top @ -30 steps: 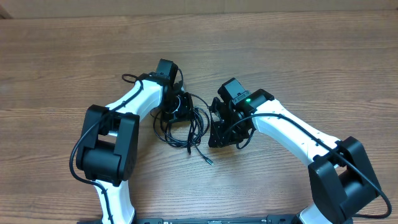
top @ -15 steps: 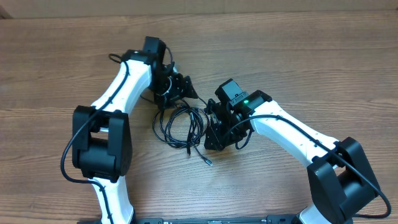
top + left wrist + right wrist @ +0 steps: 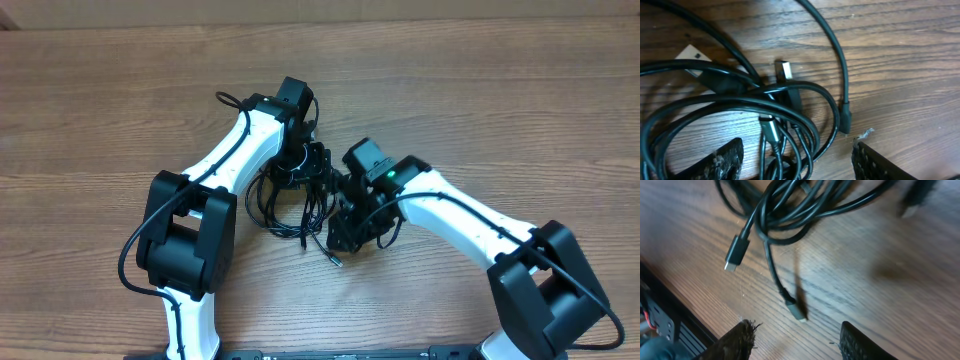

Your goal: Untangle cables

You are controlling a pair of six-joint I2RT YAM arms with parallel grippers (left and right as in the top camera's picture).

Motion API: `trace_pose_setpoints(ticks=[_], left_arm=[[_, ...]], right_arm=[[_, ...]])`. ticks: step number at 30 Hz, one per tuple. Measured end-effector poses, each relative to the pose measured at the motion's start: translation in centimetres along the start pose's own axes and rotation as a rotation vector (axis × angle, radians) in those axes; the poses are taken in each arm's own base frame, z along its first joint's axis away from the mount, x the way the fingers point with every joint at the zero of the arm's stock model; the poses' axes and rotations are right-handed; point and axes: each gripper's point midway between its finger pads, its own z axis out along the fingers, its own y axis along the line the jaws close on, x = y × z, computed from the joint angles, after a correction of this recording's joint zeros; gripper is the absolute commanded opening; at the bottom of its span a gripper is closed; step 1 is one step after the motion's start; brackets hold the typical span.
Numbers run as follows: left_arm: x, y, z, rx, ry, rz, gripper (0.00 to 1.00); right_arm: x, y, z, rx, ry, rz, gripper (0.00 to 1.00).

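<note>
Wooden table (image 3: 500, 80). I see cables (image 3: 290, 205) tangled in loops at table centre. Left gripper (image 3: 796, 150): fingers apart, straddling loops. Right gripper (image 3: 797, 330): fingers apart, empty, just beside bundle.

A brown wood-grain table (image 3: 520, 90) fills the whole view under soft, even light

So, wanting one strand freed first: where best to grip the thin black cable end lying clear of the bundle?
Probably just behind its small dark plug, from above: that straight stretch of thin black cable lies flat, apart from the loops.
</note>
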Motion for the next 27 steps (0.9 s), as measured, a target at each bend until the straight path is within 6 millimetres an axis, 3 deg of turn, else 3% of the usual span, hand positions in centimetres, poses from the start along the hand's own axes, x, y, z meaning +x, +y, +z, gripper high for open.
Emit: trace_pose_setpoints(ticks=[10, 16, 21, 27], left_arm=[[-0.3, 0.1, 0.4, -0.013, -0.012, -0.010, 0.59], [0.5, 0.5, 3.1, -0.044, 0.052, -0.017, 0.04], [0.8, 0.7, 3.4, -0.040, 0.079, -0.036, 0.04], [-0.1, 2.5, 1.6, 0.030, 0.101, -0.168, 0.04]], right_arm=[[0.3, 0.4, 1.3, 0.113, -0.004, -0.043, 0.54], [0.1, -0.5, 1.2, 0.171, -0.014, -0.046, 0.53], [-0.3, -0.6, 1.2, 0.186, -0.025, -0.091, 0.52], [-0.3, -0.6, 1.2, 0.186, -0.024, -0.117, 0.52]])
